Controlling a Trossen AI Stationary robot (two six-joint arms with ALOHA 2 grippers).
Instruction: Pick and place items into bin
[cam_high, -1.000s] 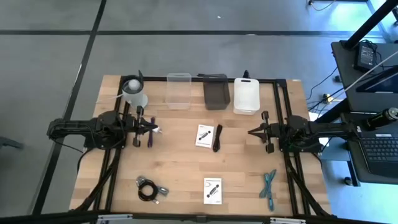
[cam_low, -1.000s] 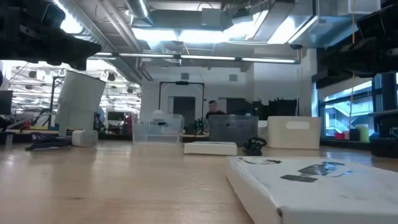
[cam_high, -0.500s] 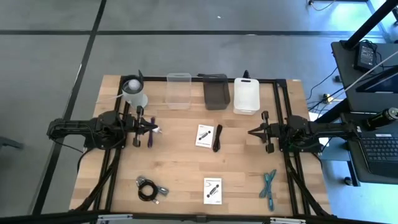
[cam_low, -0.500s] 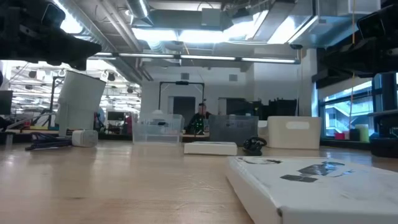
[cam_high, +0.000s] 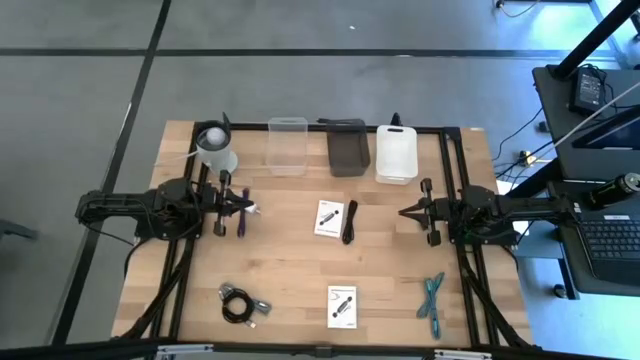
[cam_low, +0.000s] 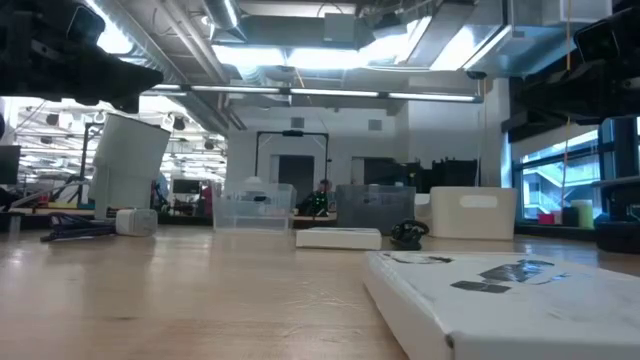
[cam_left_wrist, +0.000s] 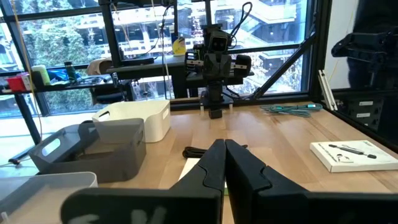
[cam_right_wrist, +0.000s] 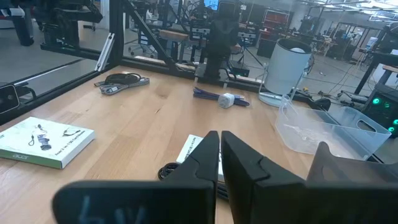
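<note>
Both arms hang level over the wooden table (cam_high: 290, 270), facing each other across it. The left gripper (cam_high: 252, 205) has its fingers pinched together on nothing, high above a purple cable with a white plug (cam_high: 245, 212); the right gripper (cam_high: 403, 213) is pinched closed too, empty, well apart from anything. Along the far edge stand a white cup-like container (cam_high: 215, 148), a clear bin (cam_high: 287, 145), a dark grey bin (cam_high: 347, 146) and a white bin (cam_high: 395, 154), side by side. Mid-table, one white card (cam_high: 329, 217) lies just beside a bundled black cable (cam_high: 350, 221). Toward the near edge sit the black cable coil (cam_high: 239, 304), a second white card (cam_high: 342, 306) and the teal tool (cam_high: 432, 299). Behind the bins, a person (cam_low: 322, 195) shows far off in the room.
</note>
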